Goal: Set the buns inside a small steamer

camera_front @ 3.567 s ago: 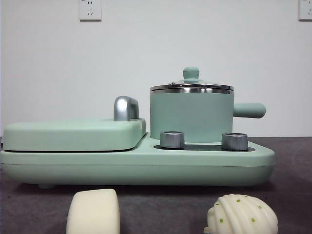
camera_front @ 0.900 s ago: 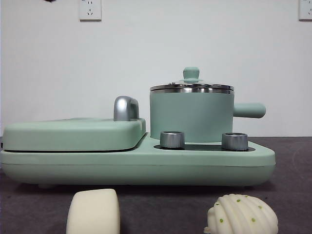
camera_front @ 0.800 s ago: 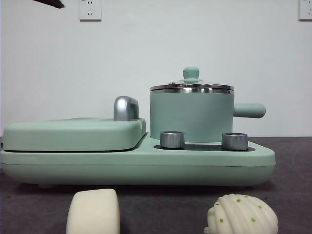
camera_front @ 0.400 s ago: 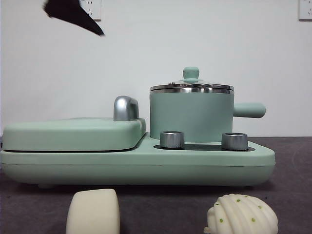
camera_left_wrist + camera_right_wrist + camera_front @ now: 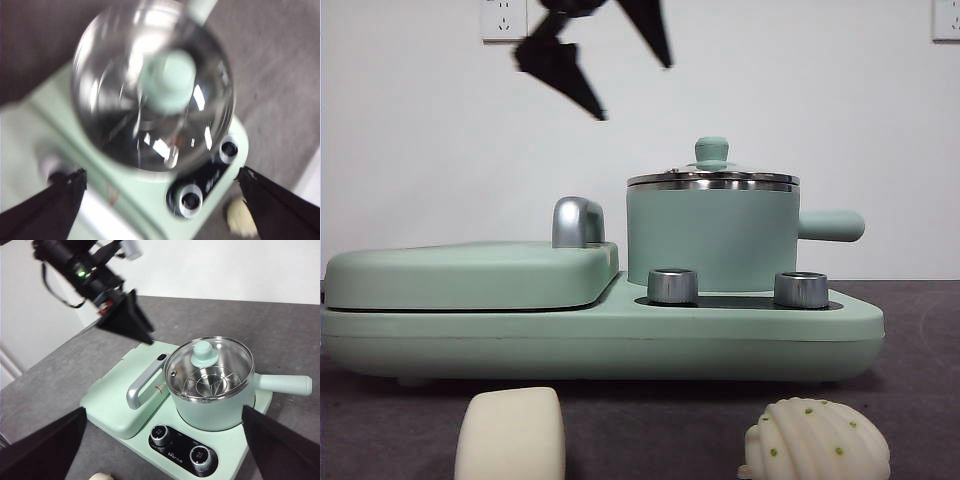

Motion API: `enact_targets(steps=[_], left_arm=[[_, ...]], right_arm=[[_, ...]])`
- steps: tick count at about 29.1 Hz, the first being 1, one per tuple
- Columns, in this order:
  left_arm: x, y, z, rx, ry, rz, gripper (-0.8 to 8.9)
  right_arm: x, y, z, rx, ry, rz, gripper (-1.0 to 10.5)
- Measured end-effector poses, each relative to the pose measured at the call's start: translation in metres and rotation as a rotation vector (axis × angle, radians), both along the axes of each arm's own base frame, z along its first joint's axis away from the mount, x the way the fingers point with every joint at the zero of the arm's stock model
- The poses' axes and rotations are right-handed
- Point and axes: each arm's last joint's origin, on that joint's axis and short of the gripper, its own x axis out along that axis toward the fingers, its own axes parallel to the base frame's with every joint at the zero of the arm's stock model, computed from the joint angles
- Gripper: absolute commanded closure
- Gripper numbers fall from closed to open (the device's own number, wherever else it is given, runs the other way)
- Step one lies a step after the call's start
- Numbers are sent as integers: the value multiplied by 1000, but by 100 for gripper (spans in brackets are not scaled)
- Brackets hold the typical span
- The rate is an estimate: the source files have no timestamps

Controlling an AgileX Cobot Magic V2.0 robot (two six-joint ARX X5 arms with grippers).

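Hanging open-jawed above the closed steamer (image 5: pixel 712 232), whose lid (image 5: pixel 209 367) is shut by its knob (image 5: pixel 168 82), the left gripper (image 5: pixel 610 65) is seen, while the right gripper (image 5: pixel 165 445) is held wide apart nearer the front and the plain bun (image 5: pixel 510 435) and ribbed bun (image 5: pixel 815 440) are left on the table (image 5: pixel 920 400) before the cooker base (image 5: pixel 600 340).

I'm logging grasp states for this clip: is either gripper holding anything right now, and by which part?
Nothing is held. The left gripper hangs open above the small steamer; the right gripper is open too.
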Motion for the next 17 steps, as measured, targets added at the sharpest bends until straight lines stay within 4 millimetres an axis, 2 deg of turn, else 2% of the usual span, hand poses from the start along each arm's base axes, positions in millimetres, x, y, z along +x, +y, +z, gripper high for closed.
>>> enact_targets(steps=[5,10,12,16,17], left_arm=[[10,-25,3,-10,-78,-11,322],[4,-49,0,7,-146,-33,349],[0,-59,-6,37,-154,-43,376],[9,-69,-27,76,-118,-51,385],[11,-71,-32,85,-112,-49,423]], right_arm=[[0,0,0,0,0,0,451],[0,0,0,0,0,0,451],[0,0,0,0,0,0,451],[0,0,0,0,0,0,451],[0,0,0,0,0,0,451]])
